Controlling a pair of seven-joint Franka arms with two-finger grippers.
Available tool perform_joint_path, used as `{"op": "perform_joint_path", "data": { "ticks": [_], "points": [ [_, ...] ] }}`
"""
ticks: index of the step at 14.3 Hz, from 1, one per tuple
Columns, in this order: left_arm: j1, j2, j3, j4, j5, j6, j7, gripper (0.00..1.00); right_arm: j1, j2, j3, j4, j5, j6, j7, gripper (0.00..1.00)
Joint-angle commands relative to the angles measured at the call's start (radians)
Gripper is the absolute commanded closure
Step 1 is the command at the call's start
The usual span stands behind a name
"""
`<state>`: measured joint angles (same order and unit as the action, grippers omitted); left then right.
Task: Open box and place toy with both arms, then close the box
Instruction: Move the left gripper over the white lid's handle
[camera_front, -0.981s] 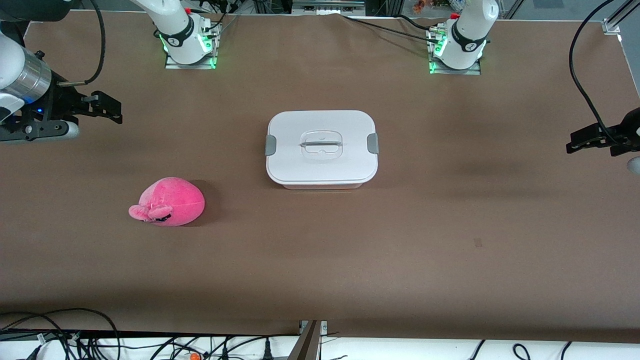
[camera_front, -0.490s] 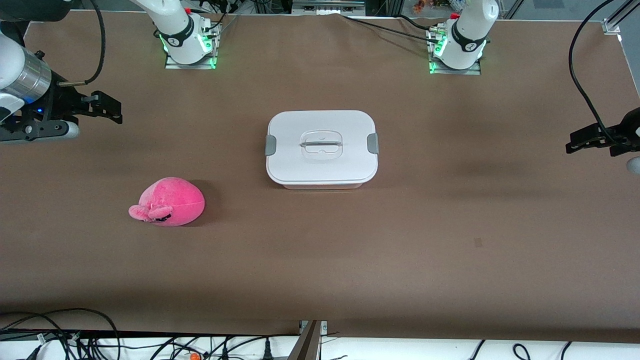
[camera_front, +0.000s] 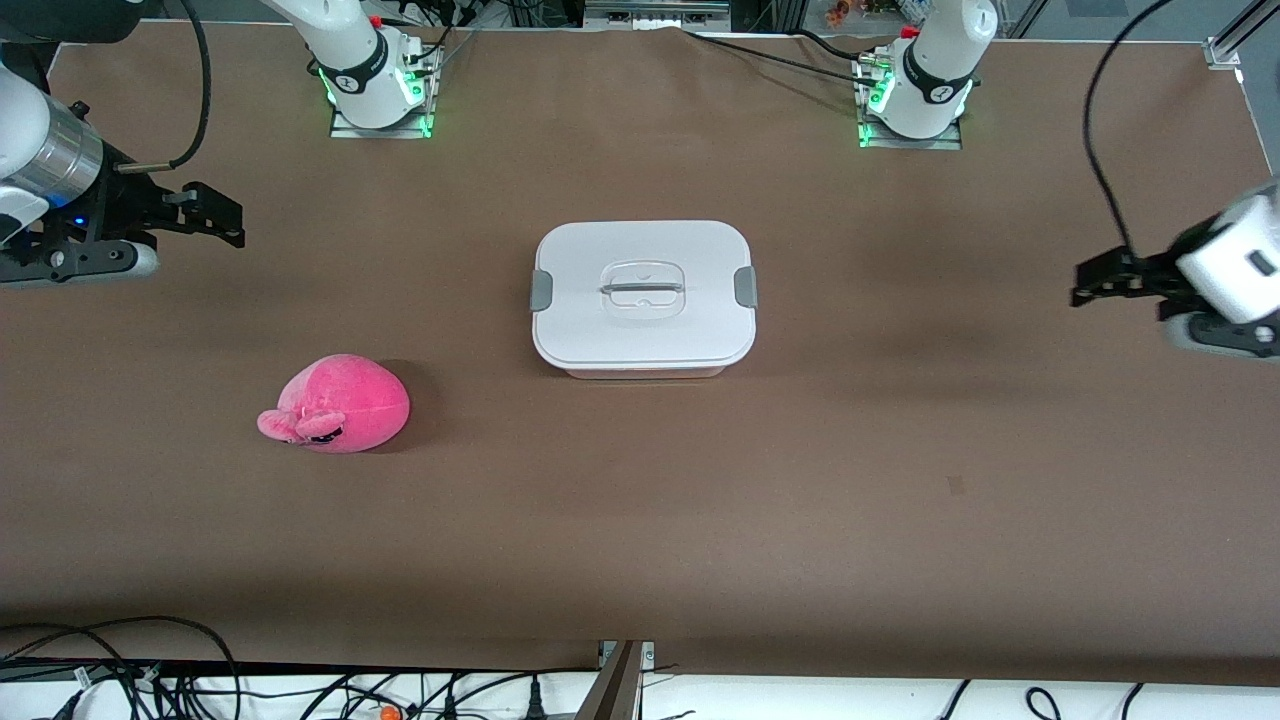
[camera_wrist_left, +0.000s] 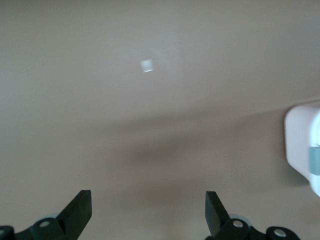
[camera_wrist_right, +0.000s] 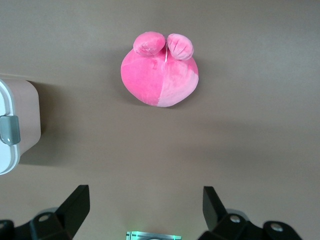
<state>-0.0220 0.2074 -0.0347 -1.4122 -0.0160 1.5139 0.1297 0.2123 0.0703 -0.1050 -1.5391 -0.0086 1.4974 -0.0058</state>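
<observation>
Sitting shut at the table's middle, the box is wearing its white lid with both grey clips down; no writing on it is showing legibly. The toy is lying on the table nearer the front camera than the box, toward the right arm's end. The left gripper is hovering over the table at the left arm's end, fingers spread and empty. The right gripper is hanging over the right arm's end, fingers also spread, gripping nothing.
</observation>
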Motion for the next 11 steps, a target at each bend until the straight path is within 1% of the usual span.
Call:
{"op": "perform_joint_path", "data": {
  "ticks": [1, 5, 7, 9, 11],
  "points": [
    [-0.099, 0.012, -0.014, 0.029, -0.021, -0.012, -0.001, 0.00, 0.003, 0.008, -0.004, 0.024, -0.001, -0.022, -0.013, 0.00],
    [-0.295, 0.029, -0.014, 0.029, -0.064, -0.011, 0.002, 0.00, 0.003, 0.009, -0.004, 0.024, -0.001, -0.020, -0.013, 0.00],
    [-0.379, 0.069, -0.014, 0.032, -0.073, -0.003, 0.005, 0.00, 0.003, 0.008, -0.004, 0.024, -0.001, -0.020, -0.013, 0.00],
    [-0.462, 0.130, -0.014, 0.033, -0.094, 0.015, 0.005, 0.00, 0.003, 0.008, -0.004, 0.024, -0.001, -0.020, -0.013, 0.00],
    [-0.536, 0.167, -0.014, 0.033, -0.093, 0.090, 0.004, 0.00, 0.003, 0.008, -0.004, 0.024, -0.001, -0.020, -0.013, 0.00]
  ]
}}
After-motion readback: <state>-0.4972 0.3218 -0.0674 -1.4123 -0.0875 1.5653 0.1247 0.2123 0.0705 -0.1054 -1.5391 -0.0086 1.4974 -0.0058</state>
